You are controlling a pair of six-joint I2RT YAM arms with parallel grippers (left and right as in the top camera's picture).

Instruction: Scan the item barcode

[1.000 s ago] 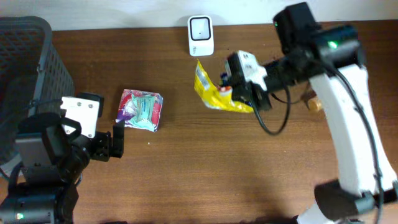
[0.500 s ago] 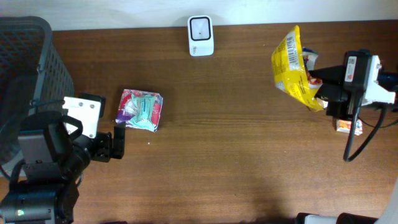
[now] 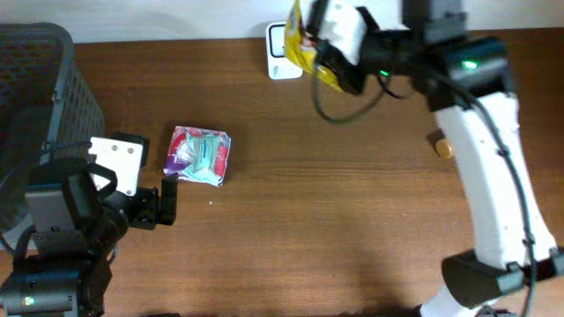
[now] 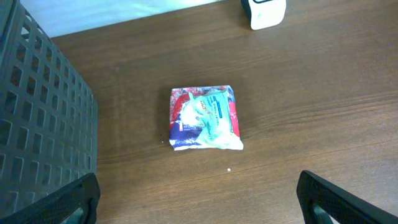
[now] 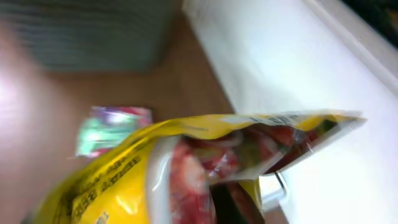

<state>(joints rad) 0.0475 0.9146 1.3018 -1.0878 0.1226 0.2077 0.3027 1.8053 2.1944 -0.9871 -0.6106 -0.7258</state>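
A yellow snack bag (image 3: 302, 37) hangs at the table's back edge, partly covering the white scanner (image 3: 280, 63). My right gripper (image 3: 333, 65) is shut on the bag's edge. In the right wrist view the blurred yellow bag (image 5: 124, 180) with its red-printed clear panel fills the lower frame and hides the fingers. A red and teal packet (image 3: 200, 155) lies flat on the left of the table. My left gripper (image 3: 167, 204) stands open and empty high above the table, its fingers wide apart at the view's lower corners.
A dark mesh basket (image 3: 35, 79) stands at the far left, beside the left arm. A small brown object (image 3: 443, 147) lies on the right of the table. The scanner (image 4: 267, 11) sits beyond the packet in the left wrist view.
The right arm has swung the yellow bag from the table's right side up and left, over the scanner at the back edge. The left arm and the packet have not moved.
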